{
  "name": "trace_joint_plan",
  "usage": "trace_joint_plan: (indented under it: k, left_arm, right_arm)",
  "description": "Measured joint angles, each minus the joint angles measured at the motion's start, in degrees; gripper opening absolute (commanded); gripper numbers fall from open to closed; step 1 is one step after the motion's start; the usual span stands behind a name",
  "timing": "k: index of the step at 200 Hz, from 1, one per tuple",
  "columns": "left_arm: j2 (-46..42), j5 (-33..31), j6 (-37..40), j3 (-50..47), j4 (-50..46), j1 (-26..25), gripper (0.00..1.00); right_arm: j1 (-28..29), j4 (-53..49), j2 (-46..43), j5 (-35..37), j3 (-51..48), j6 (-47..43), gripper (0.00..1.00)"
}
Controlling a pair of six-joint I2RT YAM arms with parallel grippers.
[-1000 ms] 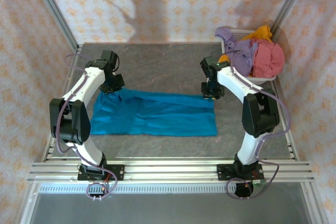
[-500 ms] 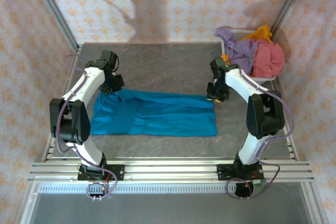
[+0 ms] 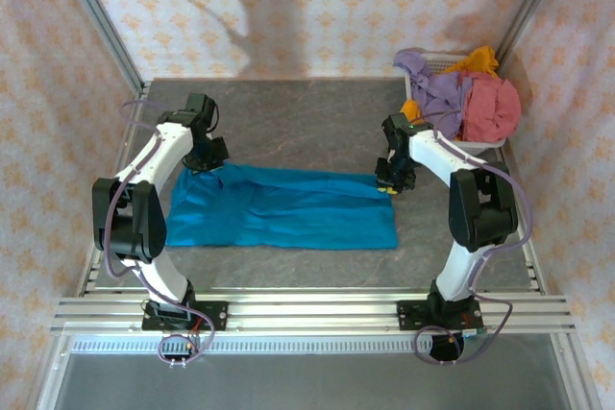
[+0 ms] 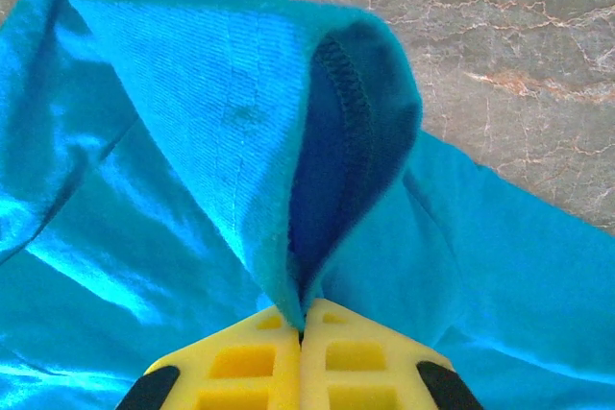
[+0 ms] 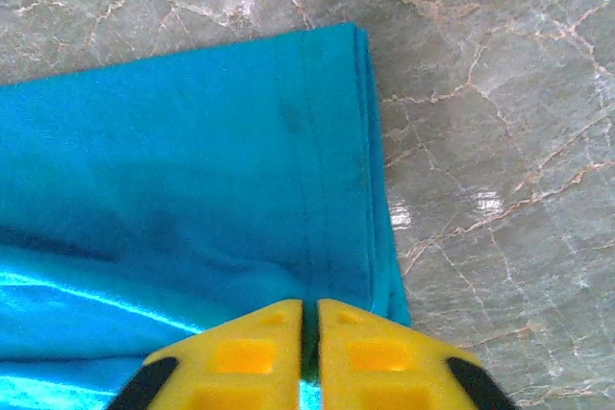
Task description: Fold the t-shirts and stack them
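Fabric of teal t-shirt [image 3: 288, 208] sits pinched in left claw [image 4: 301, 322] and right claw [image 5: 309, 322].

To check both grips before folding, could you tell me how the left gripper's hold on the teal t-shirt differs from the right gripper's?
The left gripper pinches a lifted, tented fold of the teal t-shirt; the right gripper pinches a corner lying flat on the table. The left holds the shirt's far left end, the right its far right end. Both are shut on cloth.

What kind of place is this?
Probably a lab robot cell for laundry folding: aluminium frame, patterned backdrop walls, a teal tee on the table, a basket of more tees.
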Motion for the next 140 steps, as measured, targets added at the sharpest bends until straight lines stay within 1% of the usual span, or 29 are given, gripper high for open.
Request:
trace_joint_plan:
  k: [8, 32, 58, 97, 121, 140]
  left_arm:
    - [0.2, 0.0, 0.0, 0.4, -0.3, 0.0, 0.0]
    - [2.5, 0.1, 0.4, 4.1, -1.6, 0.3, 0.0]
    - [6.3, 0.3, 1.1, 10.6, -2.7, 1.2, 0.0]
    - [14.3, 0.3, 2.6, 22.6, -5.0, 2.3, 0.0]
    - [19.5, 0.3, 3.4, 28.7, -6.7, 2.4, 0.0]
    - [23.0, 0.3, 4.0, 32.7, -8.0, 2.4, 0.0]
  right_arm:
    - [0.0, -0.1, 0.1, 0.0, 0.3, 0.0, 0.0]
    - [0.0, -1.1, 1.6, 0.6, 4.5, -0.4, 0.0]
    - [0.0, -2.4, 4.0, 2.1, 12.4, -1.9, 0.0]
    - [-0.8, -3.1, 9.4, 5.4, 24.5, -4.4, 0.0]
    - [-2.1, -3.1, 12.9, 6.3, 28.7, -5.3, 0.0]
    - [-3.0, -3.0, 15.0, 6.9, 30.0, -5.3, 0.0]
